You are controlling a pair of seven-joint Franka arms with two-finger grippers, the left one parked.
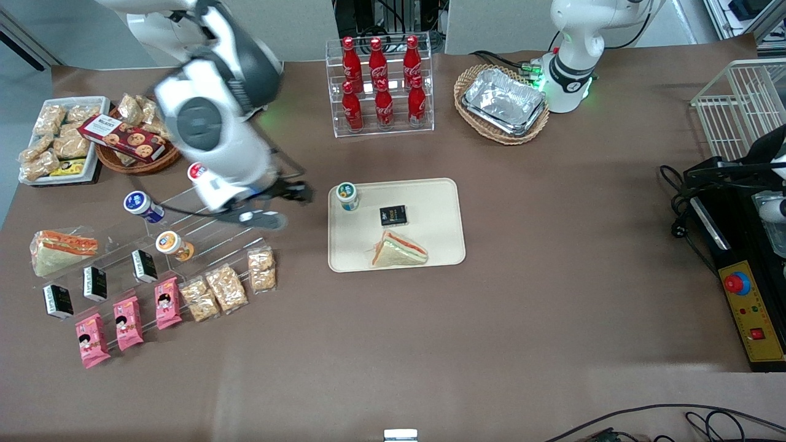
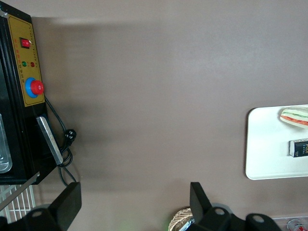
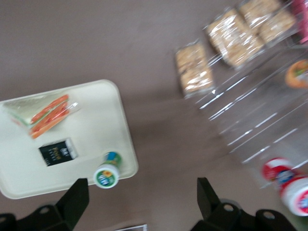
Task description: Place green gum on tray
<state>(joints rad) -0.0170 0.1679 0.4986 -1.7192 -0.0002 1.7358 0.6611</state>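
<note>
The green gum (image 1: pixel 347 196), a small white bottle with a green-rimmed lid, stands upright on the cream tray (image 1: pixel 439 245), in the tray corner nearest the working arm and farthest from the front camera. It also shows in the right wrist view (image 3: pixel 107 174) on the tray (image 3: pixel 96 125). My gripper (image 1: pixel 288 205) hangs above the bare table between the tray and the clear display rack, apart from the gum. Its fingers (image 3: pixel 72 197) are spread wide and hold nothing.
On the tray lie a wrapped sandwich (image 1: pixel 398 252) and a small black packet (image 1: pixel 393 215). A clear rack (image 1: pixel 184 236) holds red-, blue- and orange-lidded bottles, snack bars and packets. Cola bottles (image 1: pixel 381 83) and a basket of foil trays (image 1: pixel 503 101) stand farther back.
</note>
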